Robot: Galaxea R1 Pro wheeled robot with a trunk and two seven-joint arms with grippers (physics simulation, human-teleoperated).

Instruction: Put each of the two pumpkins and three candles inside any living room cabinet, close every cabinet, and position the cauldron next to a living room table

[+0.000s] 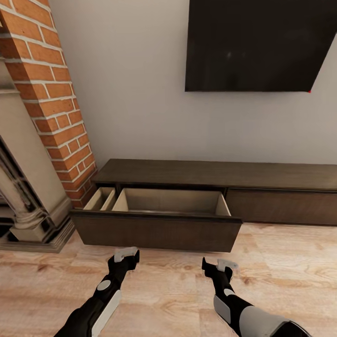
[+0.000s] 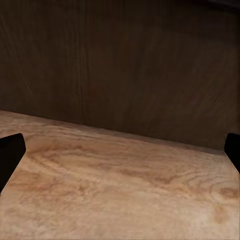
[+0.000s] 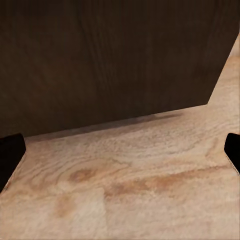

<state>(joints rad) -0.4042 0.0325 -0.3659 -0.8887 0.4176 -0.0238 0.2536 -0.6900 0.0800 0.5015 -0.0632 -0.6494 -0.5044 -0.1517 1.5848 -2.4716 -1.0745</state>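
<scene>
The long, low dark-brown cabinet (image 1: 215, 174) runs along the white wall. Its wide left drawer (image 1: 157, 231) is pulled out over the floor, and the pale tan inside (image 1: 171, 201) looks bare. My left gripper (image 1: 125, 255) hovers low over the planks just in front of the drawer front (image 2: 120, 65), open, with dark fingertips (image 2: 10, 152) far apart. My right gripper (image 1: 220, 266) is beside it near the drawer's right end (image 3: 110, 60), also open with nothing between its fingers (image 3: 10, 150). The pumpkins, candles, cauldron and table are out of view.
A brick-and-stone fireplace (image 1: 42, 140) stands at the left, its base (image 1: 37, 238) close to the drawer's left corner. A black TV (image 1: 262, 44) hangs on the wall above the cabinet. Light wood floor (image 1: 281, 262) stretches to the right of my arms.
</scene>
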